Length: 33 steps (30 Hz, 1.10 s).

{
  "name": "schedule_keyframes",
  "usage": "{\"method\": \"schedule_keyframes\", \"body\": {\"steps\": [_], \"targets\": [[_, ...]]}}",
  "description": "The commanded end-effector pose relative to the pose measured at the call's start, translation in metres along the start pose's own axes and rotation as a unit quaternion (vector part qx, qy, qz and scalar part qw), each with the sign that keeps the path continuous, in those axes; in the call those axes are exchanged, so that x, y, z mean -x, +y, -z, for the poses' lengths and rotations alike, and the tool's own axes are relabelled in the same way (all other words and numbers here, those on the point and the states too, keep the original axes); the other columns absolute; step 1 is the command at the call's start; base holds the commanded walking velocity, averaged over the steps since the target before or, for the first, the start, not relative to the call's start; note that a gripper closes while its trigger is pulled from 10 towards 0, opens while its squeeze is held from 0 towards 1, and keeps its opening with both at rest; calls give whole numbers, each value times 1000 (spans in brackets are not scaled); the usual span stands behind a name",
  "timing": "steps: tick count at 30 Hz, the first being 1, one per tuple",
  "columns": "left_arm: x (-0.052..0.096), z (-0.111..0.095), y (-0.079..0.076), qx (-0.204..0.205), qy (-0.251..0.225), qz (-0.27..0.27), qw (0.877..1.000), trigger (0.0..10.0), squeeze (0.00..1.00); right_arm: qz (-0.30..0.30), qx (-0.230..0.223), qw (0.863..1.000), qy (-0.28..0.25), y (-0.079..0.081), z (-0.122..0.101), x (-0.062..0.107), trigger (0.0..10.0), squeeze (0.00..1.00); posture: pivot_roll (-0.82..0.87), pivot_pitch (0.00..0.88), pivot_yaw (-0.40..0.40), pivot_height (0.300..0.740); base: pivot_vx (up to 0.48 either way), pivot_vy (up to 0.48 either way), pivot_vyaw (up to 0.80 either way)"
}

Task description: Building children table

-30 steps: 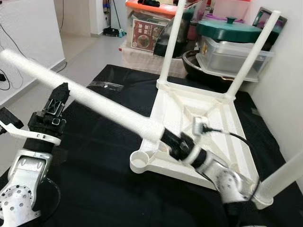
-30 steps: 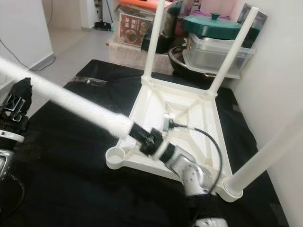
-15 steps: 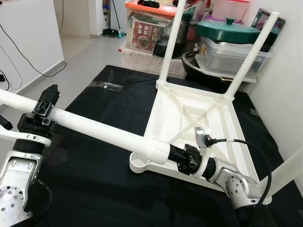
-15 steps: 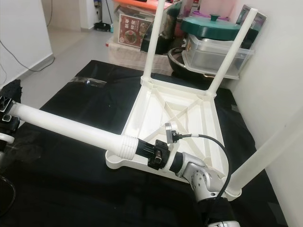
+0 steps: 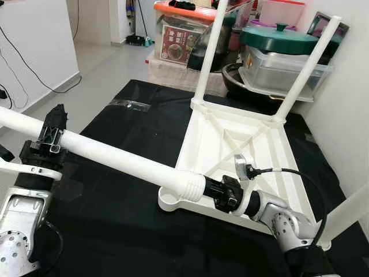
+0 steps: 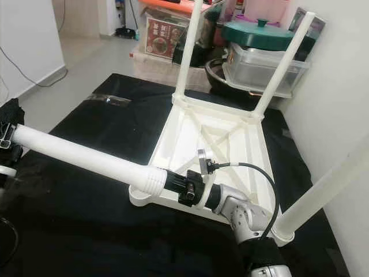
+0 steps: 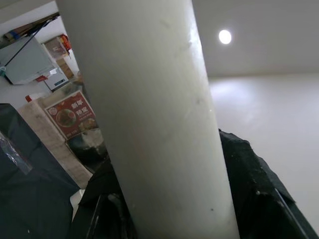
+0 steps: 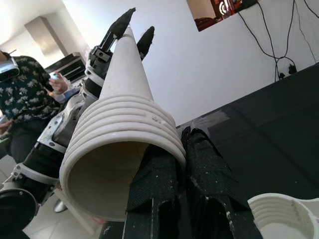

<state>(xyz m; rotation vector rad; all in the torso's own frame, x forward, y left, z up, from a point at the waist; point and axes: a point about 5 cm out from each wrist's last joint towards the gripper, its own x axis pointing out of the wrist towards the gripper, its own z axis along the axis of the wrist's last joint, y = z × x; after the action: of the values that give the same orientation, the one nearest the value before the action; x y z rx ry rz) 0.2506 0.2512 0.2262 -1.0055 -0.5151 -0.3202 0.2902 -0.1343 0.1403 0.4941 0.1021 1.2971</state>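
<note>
Leg (image 5: 115, 156) slightly lower now, storage bins (image 5: 282, 55) behind table (image 5: 242, 150).

The right arm is reaching forward and leftward over the table's (image 5: 253, 156) near edge, its gripper (image 5: 214, 191) clamping the threaded end of the leg (image 5: 115, 154), one finger (image 8: 154, 189) inside the rim and one outside. Far to the left of the table, the left gripper (image 5: 53, 130) is pointing upward, its fingers straddling the leg.
</note>
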Motion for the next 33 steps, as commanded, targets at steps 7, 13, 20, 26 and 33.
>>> {"method": "schedule_keyframes", "body": {"steps": [7,13,20,26,33], "targets": [[-3,6,-3,-26,19,-6,999,0,0,93,52,994,33,-14,-6,-3,10000,1000,149,0,-135,740,0,0,0],[-4,-1,-4,-37,13,-6,999,0,0,187,119,975,35,-33,-37,21,10000,1000,158,0,-141,740,0,0,0],[-3,-2,-6,-40,12,-2,999,0,0,227,163,960,23,-38,-71,46,10000,1000,146,0,-135,740,0,0,0],[-7,3,-7,-41,17,3,999,0,0,250,255,933,40,-40,-105,65,10000,1000,149,0,-130,740,0,0,0],[-11,9,-5,-51,35,2,998,0,0,123,311,941,44,-11,-122,-5,10000,1000,147,0,-113,740,0,0,0]]}}
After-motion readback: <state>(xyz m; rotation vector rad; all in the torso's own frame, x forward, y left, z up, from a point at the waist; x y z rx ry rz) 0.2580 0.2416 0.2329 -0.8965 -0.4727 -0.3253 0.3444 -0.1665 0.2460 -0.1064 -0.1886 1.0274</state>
